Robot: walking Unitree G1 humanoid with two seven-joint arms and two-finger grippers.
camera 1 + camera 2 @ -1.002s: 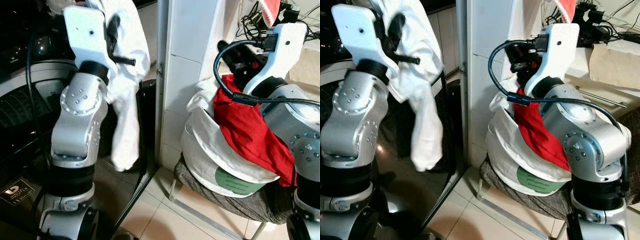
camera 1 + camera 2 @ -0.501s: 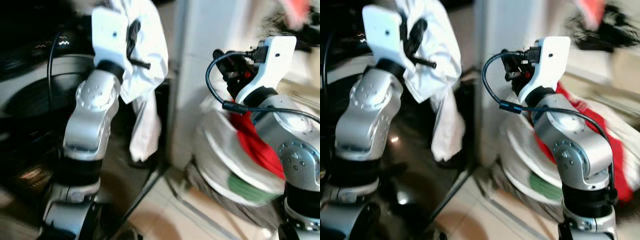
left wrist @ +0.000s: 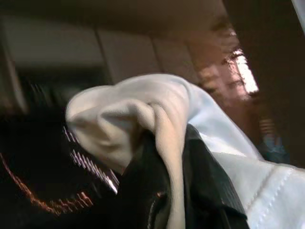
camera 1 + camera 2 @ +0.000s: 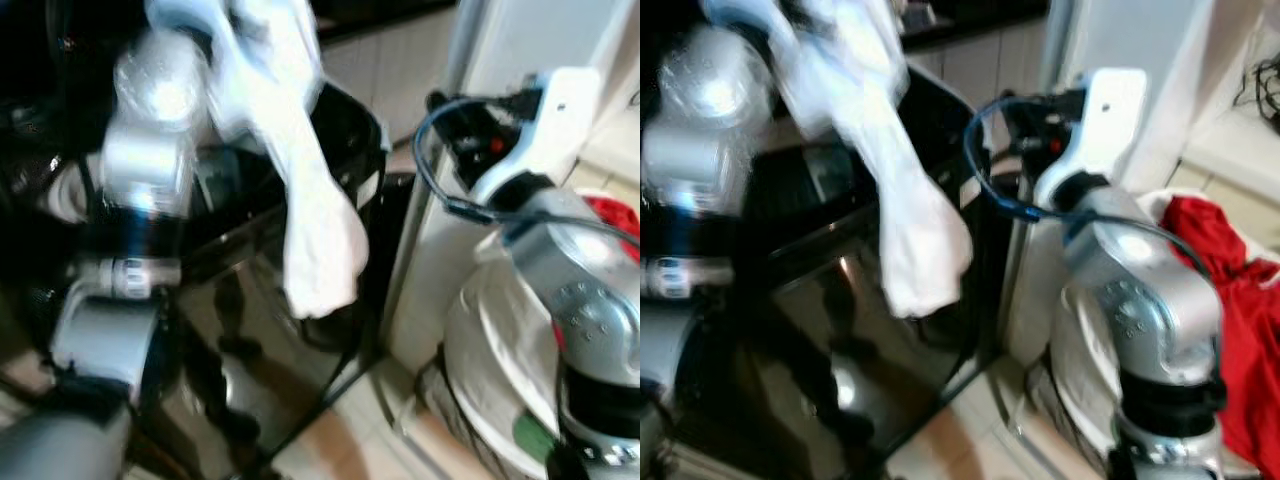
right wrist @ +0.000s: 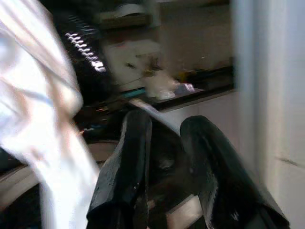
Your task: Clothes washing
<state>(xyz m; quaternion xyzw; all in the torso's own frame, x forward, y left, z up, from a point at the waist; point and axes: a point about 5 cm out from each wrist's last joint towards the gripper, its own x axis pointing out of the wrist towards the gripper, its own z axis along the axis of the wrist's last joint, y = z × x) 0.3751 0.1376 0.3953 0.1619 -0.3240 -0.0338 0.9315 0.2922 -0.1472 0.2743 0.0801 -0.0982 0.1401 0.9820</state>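
A white garment hangs from my raised left gripper, whose black fingers are shut on a bunched fold of it. The cloth dangles in front of the black washing machine, its lower end near the machine's dark front. My right gripper is held up beside the white pillar, open with nothing between its fingers. Low on the right a white laundry bag sits with a red garment lying in it. Everything is blurred by motion.
A white tiled pillar stands between the washing machine and the laundry bag. My right arm and its black cable cross in front of the pillar. Pale floor tiles show at the bottom.
The camera has swung left, shifting pillar and laundry bag to the right. My left arm has carried the white garment higher, toward the washing machine. My right gripper has come away from the red garment.
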